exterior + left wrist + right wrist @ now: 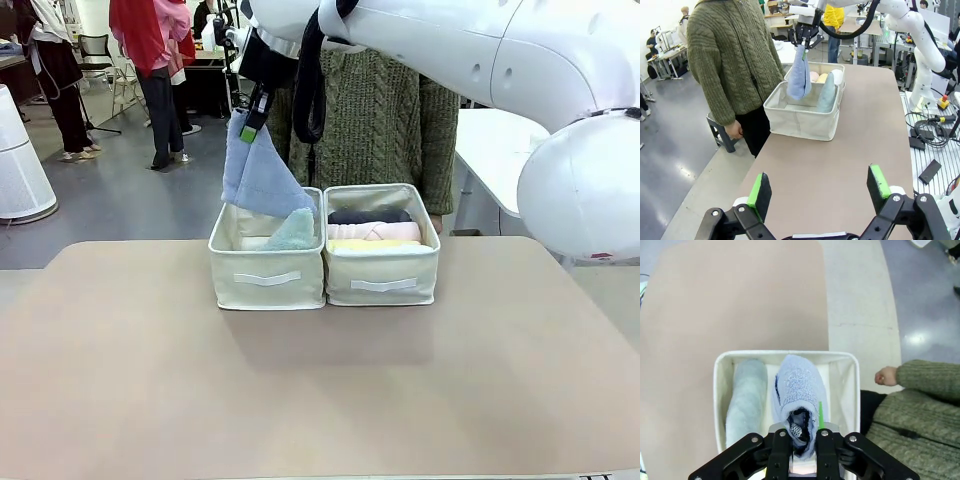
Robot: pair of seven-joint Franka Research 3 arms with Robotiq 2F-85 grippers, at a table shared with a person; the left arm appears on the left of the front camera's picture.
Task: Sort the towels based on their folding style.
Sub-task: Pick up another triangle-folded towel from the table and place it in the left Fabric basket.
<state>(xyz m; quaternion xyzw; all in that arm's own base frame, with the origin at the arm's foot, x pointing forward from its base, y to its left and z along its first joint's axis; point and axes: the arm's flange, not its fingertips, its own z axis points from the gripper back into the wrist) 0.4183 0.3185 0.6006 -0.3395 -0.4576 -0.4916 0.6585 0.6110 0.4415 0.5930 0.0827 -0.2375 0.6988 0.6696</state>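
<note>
My right gripper [250, 126] is shut on the tip of the periwinkle blue cone towel [262, 176], which hangs over the left beige bin [266, 280]. In that bin leans the pale teal cone towel [293, 232]. The right bin [382, 285] holds rolled towels: dark grey [368, 215], pink [376, 231] and yellow [372, 245]. The right wrist view looks down past the right gripper [800, 432] on the blue towel [799, 392], with the teal towel [746, 400] beside it. My left gripper [819, 187] stands open over bare table, well short of the bins; beyond it are the blue towel [800, 77] and a white roll [836, 76].
A person in a green knit sweater [385, 120] stands right behind the bins, one hand [886, 375] hanging beside the table edge. The tan table [320, 390] spreads wide in front of the bins. My right arm [480, 50] spans the top of the front view.
</note>
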